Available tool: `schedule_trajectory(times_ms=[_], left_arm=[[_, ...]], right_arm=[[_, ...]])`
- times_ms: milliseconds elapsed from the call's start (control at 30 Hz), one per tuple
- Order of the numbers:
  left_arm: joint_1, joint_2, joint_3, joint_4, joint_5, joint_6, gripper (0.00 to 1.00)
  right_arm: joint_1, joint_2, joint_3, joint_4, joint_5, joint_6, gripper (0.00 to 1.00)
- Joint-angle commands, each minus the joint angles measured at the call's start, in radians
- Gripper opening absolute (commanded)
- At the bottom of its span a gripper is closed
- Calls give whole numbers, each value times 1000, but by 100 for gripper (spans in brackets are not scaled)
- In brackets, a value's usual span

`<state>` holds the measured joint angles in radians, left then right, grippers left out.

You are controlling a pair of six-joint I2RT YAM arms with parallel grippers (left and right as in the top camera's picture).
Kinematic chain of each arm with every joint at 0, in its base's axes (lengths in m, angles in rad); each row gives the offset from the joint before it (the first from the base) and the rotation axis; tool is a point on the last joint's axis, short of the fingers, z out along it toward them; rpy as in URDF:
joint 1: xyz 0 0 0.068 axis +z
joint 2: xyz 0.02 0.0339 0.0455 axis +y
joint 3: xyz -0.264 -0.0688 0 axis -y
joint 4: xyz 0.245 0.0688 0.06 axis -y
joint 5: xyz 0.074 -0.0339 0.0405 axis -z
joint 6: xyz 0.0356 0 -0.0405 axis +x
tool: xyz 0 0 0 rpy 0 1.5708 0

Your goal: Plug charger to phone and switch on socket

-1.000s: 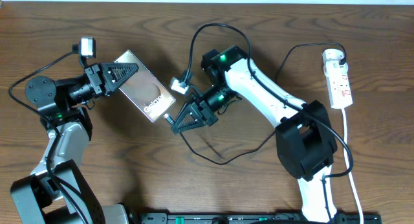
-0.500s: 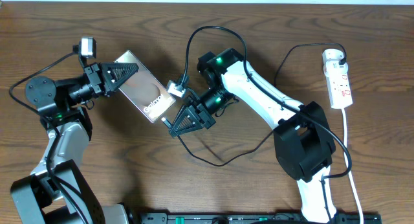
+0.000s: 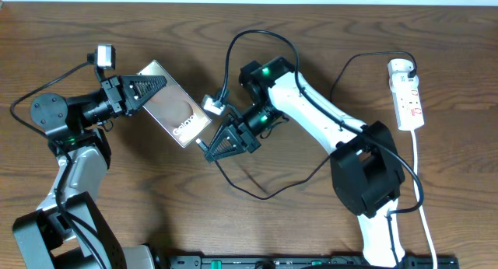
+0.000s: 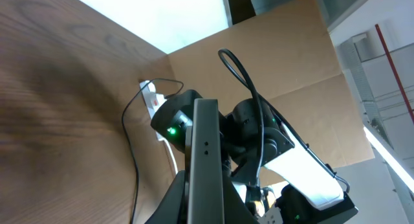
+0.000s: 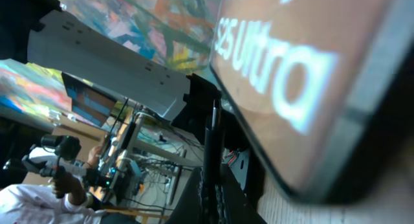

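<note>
The phone [image 3: 176, 108] is held tilted above the table, its upper-left end clamped by my left gripper [image 3: 158, 82], which is shut on it. In the left wrist view the phone [image 4: 206, 153] shows edge-on as a grey bar between the left gripper's [image 4: 206, 208] fingers. My right gripper [image 3: 208, 149] is shut on the charger [image 3: 254, 193], a thin black cable, right beside the phone's lower-right end. The right wrist view has the phone's screen [image 5: 291, 68] filling the upper right, with the charger [image 5: 211, 146] rising from the right gripper [image 5: 211, 195]. Whether the plug touches the phone is hidden. The socket [image 3: 407, 94] lies at the far right.
The charger's black cable passes under the right arm [image 3: 311, 106] and across the table in front of it. A white cord [image 3: 420, 176] runs from the socket toward the table's front edge. The left arm's base [image 3: 50, 117] stands at the left.
My right gripper has stayed beside the phone's lower-right end, with the charger in it. The left gripper and the phone have stayed put.
</note>
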<state>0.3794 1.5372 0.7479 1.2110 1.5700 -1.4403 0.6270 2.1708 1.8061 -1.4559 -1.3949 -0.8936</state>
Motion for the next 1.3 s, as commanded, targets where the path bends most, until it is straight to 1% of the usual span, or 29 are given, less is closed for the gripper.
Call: schedule_trajectory(times_ms=[0, 967, 1267], left_arm=[[1, -15, 31, 11, 1, -10, 7], [0, -15, 31, 33, 0, -10, 7], [-43, -15, 31, 33, -18, -10, 7]], right_arm=[[-31, 20, -3, 2, -19, -12, 1], [-20, 20, -3, 3, -26, -11, 1], [-16, 20, -3, 6, -25, -11, 1]])
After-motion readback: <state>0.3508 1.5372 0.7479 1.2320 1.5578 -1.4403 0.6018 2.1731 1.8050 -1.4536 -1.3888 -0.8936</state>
